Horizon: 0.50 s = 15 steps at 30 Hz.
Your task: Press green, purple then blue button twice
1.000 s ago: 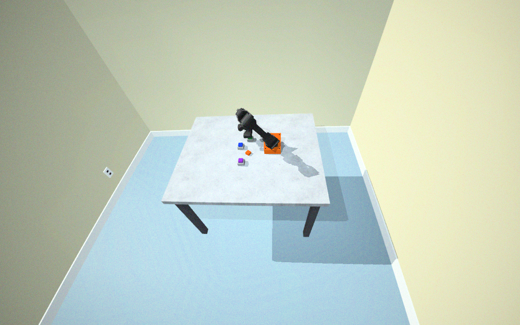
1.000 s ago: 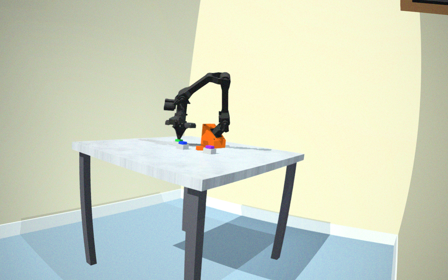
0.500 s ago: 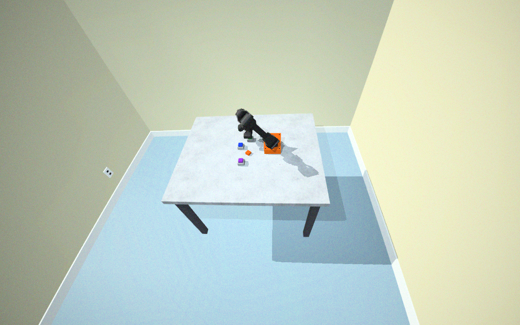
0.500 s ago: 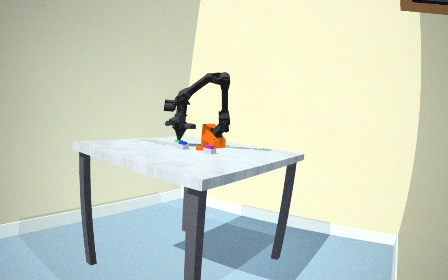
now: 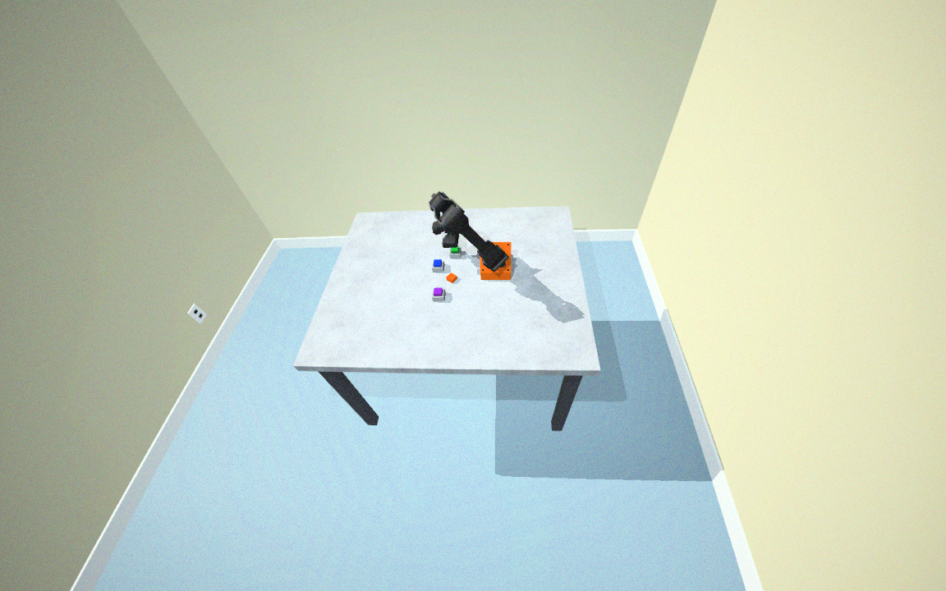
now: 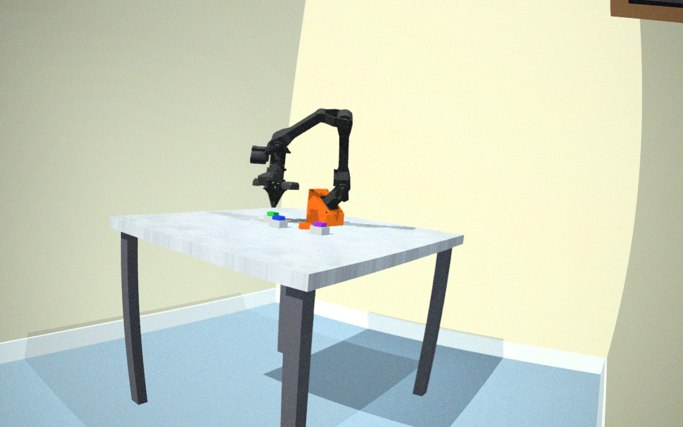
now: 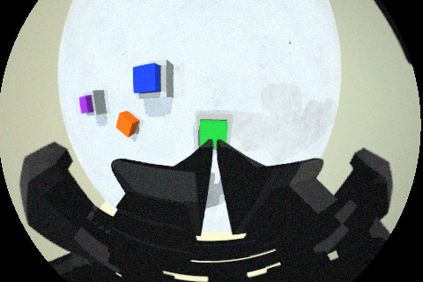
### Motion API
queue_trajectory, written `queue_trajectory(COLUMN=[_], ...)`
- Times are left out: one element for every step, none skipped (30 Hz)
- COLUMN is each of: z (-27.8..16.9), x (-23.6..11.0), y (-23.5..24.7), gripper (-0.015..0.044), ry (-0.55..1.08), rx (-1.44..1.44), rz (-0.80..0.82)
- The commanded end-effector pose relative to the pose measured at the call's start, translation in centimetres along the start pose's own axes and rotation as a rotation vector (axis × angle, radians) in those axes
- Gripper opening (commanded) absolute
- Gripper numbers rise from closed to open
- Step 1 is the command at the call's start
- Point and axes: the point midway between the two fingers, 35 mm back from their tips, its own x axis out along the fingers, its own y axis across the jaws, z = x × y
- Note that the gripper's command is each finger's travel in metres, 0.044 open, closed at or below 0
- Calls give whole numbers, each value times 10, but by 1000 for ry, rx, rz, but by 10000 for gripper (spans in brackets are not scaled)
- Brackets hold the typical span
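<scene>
Top view
Table [image 5: 388, 337]: a grey-white square top on dark legs, seen from above on a pale blue floor.
Arm base [image 5: 485, 276]: an orange block, placed right of the table's middle; the black arm is stretched from it toward ten o'clock.
Gripper [image 5: 450, 240]: held over the green button [image 5: 455, 250], which is partly covered by it; the tips cannot be made out at this size.
Blue button [image 5: 438, 263]: found at about eight o'clock from the green one, near it.
Orange block [image 5: 452, 277]: laid between the blue button and the purple button [image 5: 438, 293], touching neither.

Exterior view
Arm: bent in a high arch from the orange base [image 6: 316, 209], the wrist pointed straight down.
Gripper [image 6: 274, 203]: the fingers are drawn together to a single point with nothing between them; the point is held just above the green button [image 6: 272, 213], a small gap being seen.
Blue button [image 6: 278, 218]: set on a pale housing, just in front of the green one.
Purple button [image 6: 319, 225]: set on its own pale housing at three o'clock from the blue one, with the orange block [image 6: 303, 225] just behind it to the left.

Wrist view
Gripper [image 7: 213, 146]: the jaws are closed, only a thin slit being left; the tips are seen at the lower edge of the green button [image 7: 213, 132].
Blue button [image 7: 147, 77]: seen at ten o'clock from the green one.
Orange block [image 7: 126, 122]: seen at nine o'clock, tilted.
Purple button [image 7: 86, 104]: seen farthest out, toward nine o'clock.
</scene>
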Motion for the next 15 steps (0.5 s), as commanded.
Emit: queue_trajectory(z=[1, 1, 1, 2, 2, 1, 1, 1, 1, 1, 1, 1, 1, 2, 8], x=[-9, -11, -19, -31, -48, -60, -68, -71, -71, -71, -71, -71, -71, -71, -73], y=[1, 0, 0, -1, -1, 0, 0, 1, 1, 1, 1, 1, 1, 3, 11], gripper=[20, 20, 20, 20, 20, 20, 20, 20, 20, 20, 20, 20, 20, 20, 20], ry=[2, 2, 2, 2, 2, 2, 2, 2, 2, 2, 2, 2, 2, 3, 3], rx=[-10, -10, -10, -9, -9, -9, -9, -9, -9, -9, -9, -9, -9, -8, -6], rz=[-6, -6, -7, -7, -8, -8, -7, -7, -7, -7, -7, -7, -7, -9, -15])
